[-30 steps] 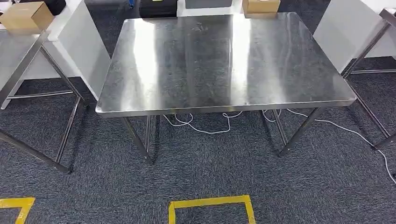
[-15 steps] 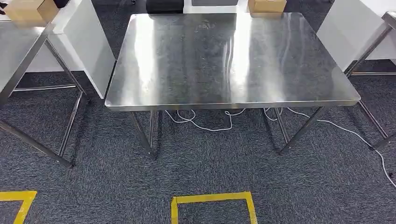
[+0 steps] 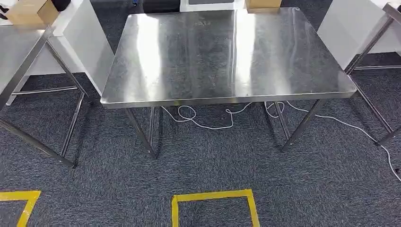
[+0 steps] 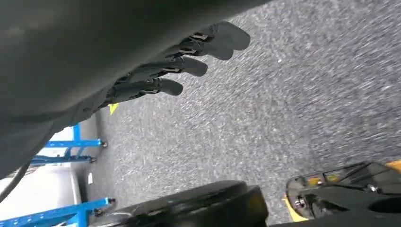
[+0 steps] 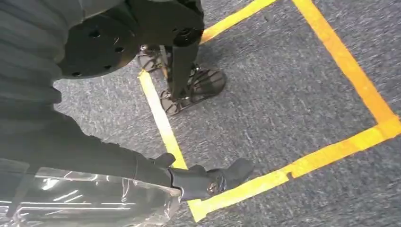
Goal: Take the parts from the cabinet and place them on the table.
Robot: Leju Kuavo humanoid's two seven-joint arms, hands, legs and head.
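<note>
A bare steel table (image 3: pixel 227 56) stands ahead of me in the head view, with nothing on its top. In the right wrist view my right hand (image 5: pixel 189 177) hangs over the carpet; what it holds, if anything, cannot be made out. In the left wrist view my left hand (image 4: pixel 179 61) hangs over the grey carpet with its fingers (image 4: pixel 222 40) stretched out and apart, holding nothing.
A second steel table (image 3: pixel 19 52) stands at the left and another table's frame (image 3: pixel 373 42) at the right. Cardboard boxes (image 3: pixel 30 12) sit at the back. A white cable (image 3: pixel 208 124) lies under the middle table. Yellow tape squares (image 3: pixel 213 198) mark the carpet in front of me.
The whole head picture has shifted, so the camera has moved: the table's front edge now sits a little higher in the picture. Nothing on the table has changed.
</note>
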